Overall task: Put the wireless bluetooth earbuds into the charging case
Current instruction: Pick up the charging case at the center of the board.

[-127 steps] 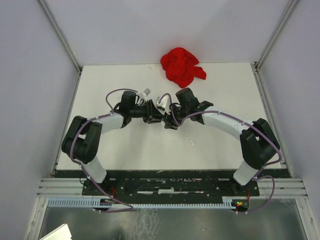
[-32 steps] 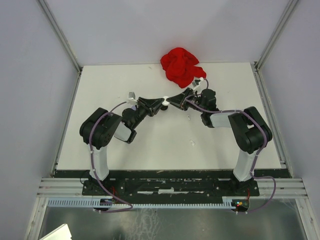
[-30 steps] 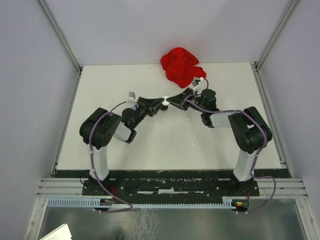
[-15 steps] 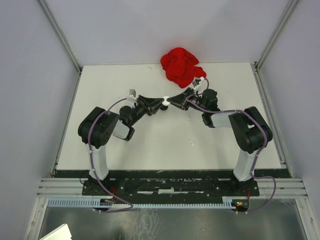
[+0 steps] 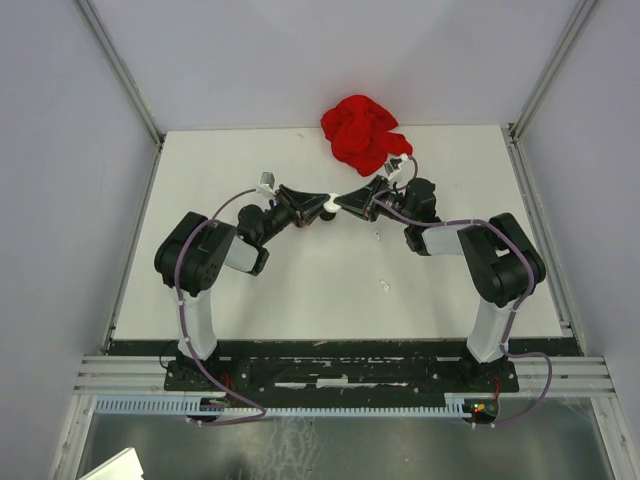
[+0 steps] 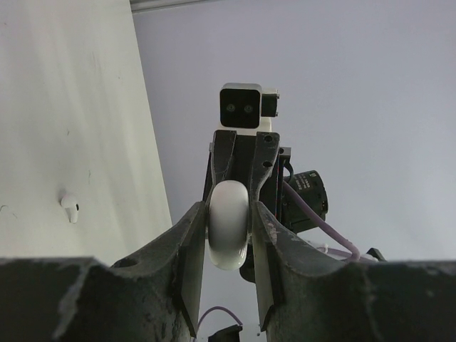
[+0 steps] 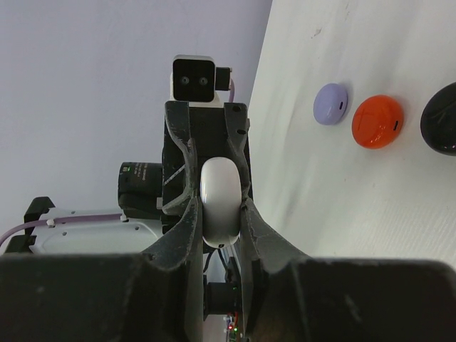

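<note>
A white rounded charging case (image 5: 328,204) hangs above the table, gripped from both sides. My left gripper (image 5: 321,206) is shut on it, and the case shows between its fingers in the left wrist view (image 6: 229,226). My right gripper (image 5: 337,203) is shut on the same case from the opposite side (image 7: 219,201). One white earbud (image 6: 70,206) lies on the table. Two small white bits, likely earbuds, lie right of centre (image 5: 378,237) and nearer the front (image 5: 383,286). I see red, black and lilac discs.
A crumpled red cloth (image 5: 362,132) lies at the far edge. In the right wrist view a lilac disc (image 7: 331,104), a red disc (image 7: 377,122) and a black disc (image 7: 442,117) lie in a row on the table. Grey walls enclose the white table (image 5: 250,290).
Since 4 s ago both hands have moved up and toward the far edge and now meet tip to tip on the case. Over the last second the left wrist edged slightly farther back; the case barely moved.
</note>
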